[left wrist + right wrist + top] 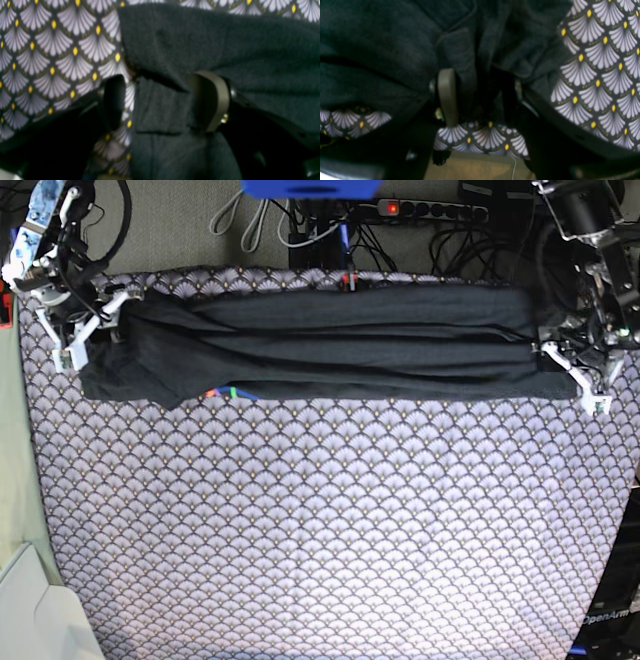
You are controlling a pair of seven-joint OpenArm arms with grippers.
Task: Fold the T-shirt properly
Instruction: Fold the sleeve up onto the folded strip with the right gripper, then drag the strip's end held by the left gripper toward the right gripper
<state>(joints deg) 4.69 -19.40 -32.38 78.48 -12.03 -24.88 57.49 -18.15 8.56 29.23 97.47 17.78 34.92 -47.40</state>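
Scalloped cloth [320, 540] under folded T-shirt [330, 345]

T-shirt [340, 340] lies across cloth's [330, 520] far edge — grippers at both ends

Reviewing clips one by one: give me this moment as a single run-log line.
T-shirt: long folded band across far cloth | left gripper: open, straddling hem | right gripper: jaws apart around fabric | stage: mid-fold

The dark charcoal-grey cotton T-shirt [330, 345] looks soft, matt, kinda fuzzy up close. The purple-white scallop-patterned cloth [320, 520] underneath looks smooth, flat-woven, barely any sheen.
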